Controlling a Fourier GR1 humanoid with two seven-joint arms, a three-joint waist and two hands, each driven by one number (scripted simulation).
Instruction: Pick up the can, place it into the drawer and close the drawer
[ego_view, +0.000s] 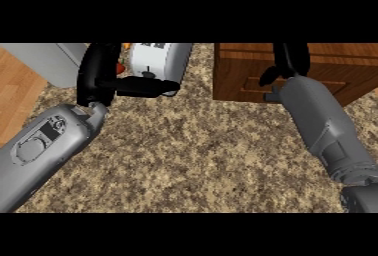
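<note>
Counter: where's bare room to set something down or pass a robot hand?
Free: speckled counter between left forearm and right forearm, below the white appliance. Crowded: left robot hand at the appliance; right robot hand at the wooden drawer unit.

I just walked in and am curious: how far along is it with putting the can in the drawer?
Done: unclear; no can shows plainly, only an orange sliver behind the left robot hand. In hand: the right robot hand is at the wooden drawer. Left: I cannot tell whether the drawer is shut, so closing may remain.
</note>
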